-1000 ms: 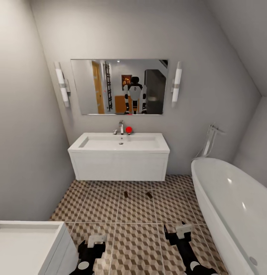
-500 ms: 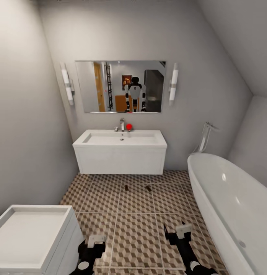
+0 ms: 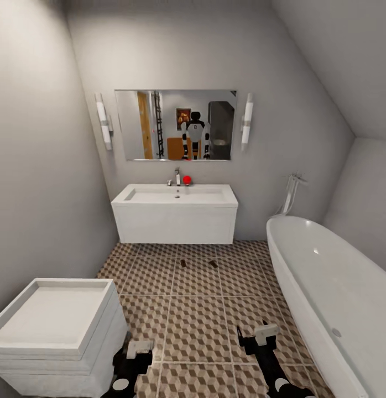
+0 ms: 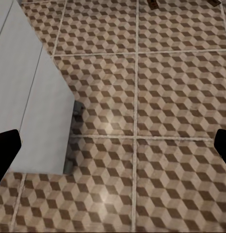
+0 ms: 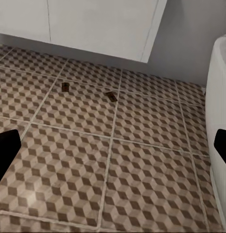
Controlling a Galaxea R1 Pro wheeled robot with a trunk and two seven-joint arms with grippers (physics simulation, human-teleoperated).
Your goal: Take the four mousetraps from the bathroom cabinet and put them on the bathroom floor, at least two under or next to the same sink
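Observation:
Two mousetraps lie on the bathroom floor (image 3: 198,326) just in front of the bathroom sink (image 3: 176,195): one mousetrap (image 3: 183,263) to the left and the other mousetrap (image 3: 213,264) to its right. In the right wrist view they are the left mousetrap (image 5: 65,87) and the right mousetrap (image 5: 111,96), below the white vanity (image 5: 93,24). My left gripper (image 3: 139,349) and right gripper (image 3: 264,334) hang low over the tiles, well back from the traps, both open and holding nothing. The cabinet is out of direct view.
A white oval bathtub (image 3: 325,287) fills the right side. A white boxy unit (image 3: 55,326) stands at the near left, close beside my left arm, and appears as the white unit (image 4: 30,97) in the left wrist view. A mirror (image 3: 176,125) hangs above the sink.
The whole view has pulled back from the sink, so the camera has moved. More of the white unit at the left shows now. The two mousetraps lie where they were.

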